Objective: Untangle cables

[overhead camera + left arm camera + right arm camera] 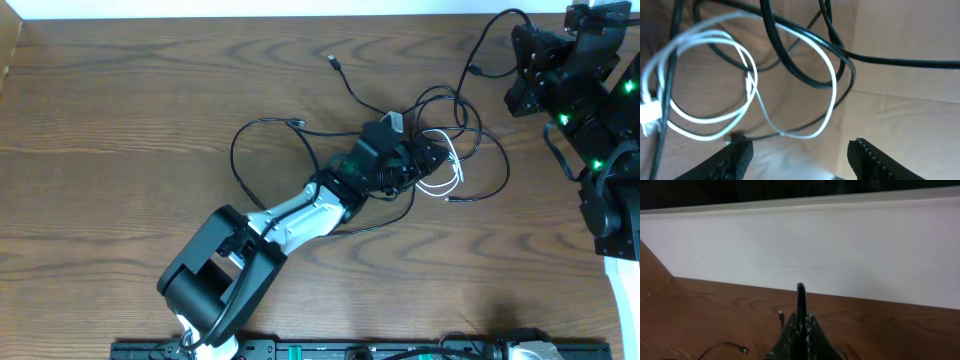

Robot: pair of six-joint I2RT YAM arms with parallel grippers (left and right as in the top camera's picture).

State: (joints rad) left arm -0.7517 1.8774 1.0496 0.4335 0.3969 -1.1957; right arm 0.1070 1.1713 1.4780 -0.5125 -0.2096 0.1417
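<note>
Now | left gripper (800, 160) spread wide, nothing between its fingers | just beyond, white cable (833, 82) lies looped on the table (910, 115), black cable (900, 61) crossing its loops | right gripper (801, 327) pressed together, pinching an upright bend of black cable, well apart from the tangle | farthest, white wall (840, 245)

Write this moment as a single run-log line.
task: untangle cables | left gripper: open, over white cable loops | right gripper: shut on black cable | cables: tangled
</note>
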